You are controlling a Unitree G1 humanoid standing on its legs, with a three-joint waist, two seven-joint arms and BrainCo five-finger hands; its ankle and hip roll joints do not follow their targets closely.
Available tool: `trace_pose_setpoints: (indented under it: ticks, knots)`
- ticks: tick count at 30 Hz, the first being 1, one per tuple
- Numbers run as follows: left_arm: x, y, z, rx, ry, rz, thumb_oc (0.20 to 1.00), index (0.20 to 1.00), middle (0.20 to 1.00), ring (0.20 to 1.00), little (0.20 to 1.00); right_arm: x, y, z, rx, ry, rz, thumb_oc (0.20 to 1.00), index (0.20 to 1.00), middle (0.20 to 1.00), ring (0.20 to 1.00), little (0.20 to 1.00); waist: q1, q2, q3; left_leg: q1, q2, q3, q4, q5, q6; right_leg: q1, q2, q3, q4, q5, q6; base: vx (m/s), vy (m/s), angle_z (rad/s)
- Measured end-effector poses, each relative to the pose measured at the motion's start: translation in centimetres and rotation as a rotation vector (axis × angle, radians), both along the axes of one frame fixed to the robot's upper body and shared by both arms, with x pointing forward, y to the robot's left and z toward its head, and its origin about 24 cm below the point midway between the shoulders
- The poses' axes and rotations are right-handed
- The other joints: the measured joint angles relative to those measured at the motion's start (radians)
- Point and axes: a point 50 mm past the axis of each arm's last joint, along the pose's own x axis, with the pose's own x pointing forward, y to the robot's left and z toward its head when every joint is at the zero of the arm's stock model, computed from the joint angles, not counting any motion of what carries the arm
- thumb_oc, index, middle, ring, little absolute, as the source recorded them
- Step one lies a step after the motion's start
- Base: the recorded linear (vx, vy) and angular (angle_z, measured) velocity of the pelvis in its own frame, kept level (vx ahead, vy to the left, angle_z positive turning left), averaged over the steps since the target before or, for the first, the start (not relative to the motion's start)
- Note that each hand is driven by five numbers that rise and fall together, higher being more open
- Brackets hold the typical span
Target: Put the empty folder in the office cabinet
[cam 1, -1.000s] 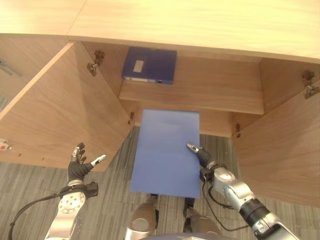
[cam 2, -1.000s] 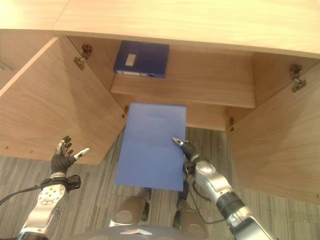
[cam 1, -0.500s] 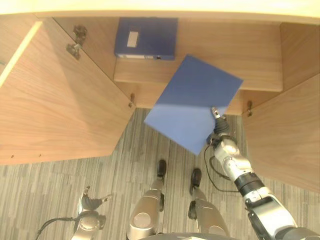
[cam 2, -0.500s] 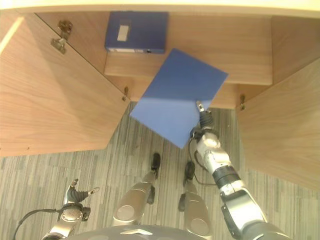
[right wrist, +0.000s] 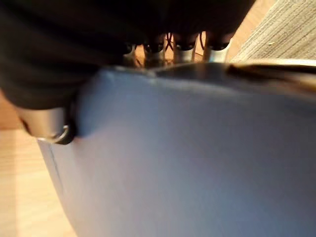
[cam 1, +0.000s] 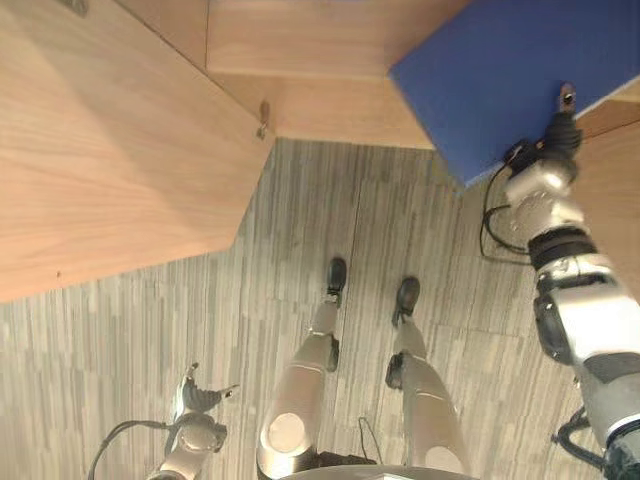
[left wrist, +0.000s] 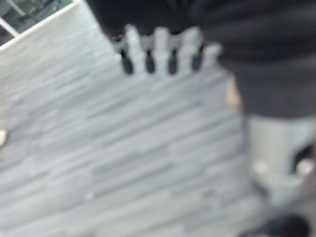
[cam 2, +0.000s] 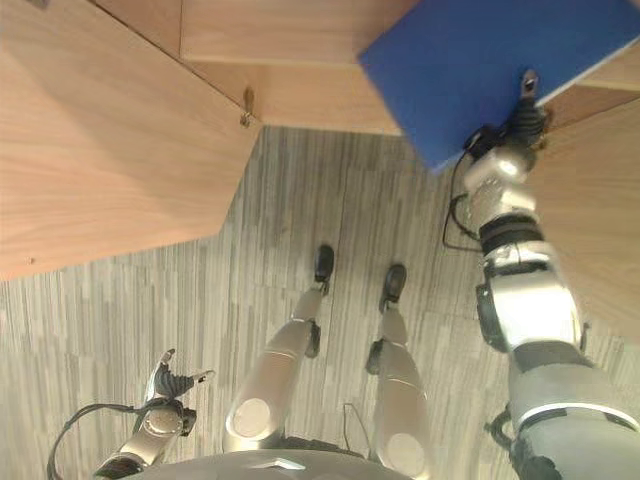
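The blue folder (cam 1: 500, 80) is held flat at the upper right, its far part over the cabinet's wooden shelf (cam 1: 320, 80). My right hand (cam 1: 556, 135) is shut on its near edge, thumb on top. In the right wrist view the folder (right wrist: 197, 158) lies across the hand, with the fingers (right wrist: 182, 49) curled under it. My left hand (cam 1: 196, 398) hangs low at the lower left over the floor, open and holding nothing; its straight fingers (left wrist: 163, 49) show in the left wrist view.
The cabinet's left door (cam 1: 100, 150) stands open and reaches far out over the grey striped floor (cam 1: 300, 230). The right door (cam 1: 612, 190) is open beside my right arm.
The camera has tilted down, so the cabinet sits higher in view. My right hand has carried the folder right and farther toward the cabinet. The left hand stays low.
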Motion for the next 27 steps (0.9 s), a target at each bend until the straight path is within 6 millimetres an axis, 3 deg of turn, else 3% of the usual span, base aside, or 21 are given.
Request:
trace_pose_setpoints:
  ticks: [3, 7, 11, 15, 22, 27]
  knots:
    - [0.1, -0.3, -0.1, -0.003, 0.0, -0.021, 1.0, 1.0, 1.0, 1.0, 1.0, -0.3, -1.1, 3.3, 0.025, -0.084, -0.025, 0.2, 0.2, 0.2, 0.2, 0.2, 0.011, 0.0, 0.0, -0.047, 0.0, -0.004, 0.0, 0.008, -0.002, -0.043, 0.001, -0.007, 0.0, 0.005, -0.001, 0.01, 0.0, 0.05]
    - [0.0, -0.5, -0.1, -0.007, -0.003, -0.037, 1.0, 1.0, 1.0, 1.0, 1.0, -0.9, -2.6, 4.7, 0.044, -0.126, -0.05, 0.2, 0.2, 0.2, 0.2, 0.2, 0.03, 0.004, -0.002, -0.058, -0.001, -0.014, 0.0, 0.011, -0.002, -0.052, 0.0, -0.02, 0.0, 0.006, -0.003, 0.03, -0.002, 0.07]
    - [0.0, -0.8, -0.2, -0.008, 0.008, -0.065, 1.0, 1.0, 1.0, 1.0, 1.0, -1.9, -4.2, 8.4, 0.156, -0.259, -0.096, 0.2, 0.2, 0.2, 0.2, 0.2, 0.036, 0.006, -0.004, -0.106, -0.004, -0.028, 0.0, 0.02, -0.005, -0.094, -0.003, -0.026, 0.0, 0.007, -0.001, 0.03, -0.003, 0.06]
    - [1.1, -1.0, 0.2, -0.005, -0.018, -0.085, 1.0, 1.0, 1.0, 1.0, 1.0, -3.6, -7.0, 10.9, 0.329, -0.34, -0.208, 0.2, 0.2, 0.2, 0.2, 0.2, 0.059, 0.013, -0.009, -0.144, -0.008, -0.031, 0.001, 0.029, -0.01, -0.131, -0.007, -0.028, 0.0, 0.016, 0.004, 0.03, -0.008, 0.01]
    - [3.2, -1.7, 1.3, 0.003, -0.099, -0.118, 1.0, 1.0, 1.0, 1.0, 1.0, -6.3, -8.9, 15.3, 0.411, -0.426, -0.324, 0.2, 0.2, 0.2, 0.2, 0.2, 0.07, 0.021, -0.02, -0.207, -0.018, -0.041, 0.001, 0.044, -0.01, -0.192, -0.017, -0.034, 0.001, 0.026, 0.01, 0.0, 0.006, 0.02]
    - [3.5, -1.8, 1.5, 0.003, -0.118, -0.119, 1.0, 1.0, 1.0, 1.0, 1.0, -6.9, -9.3, 16.1, 0.341, -0.43, -0.358, 0.2, 0.2, 0.2, 0.2, 0.2, 0.077, 0.028, -0.028, -0.236, -0.026, -0.048, 0.001, 0.047, -0.01, -0.215, -0.025, -0.041, 0.001, 0.028, 0.014, 0.01, -0.006, 0.04]
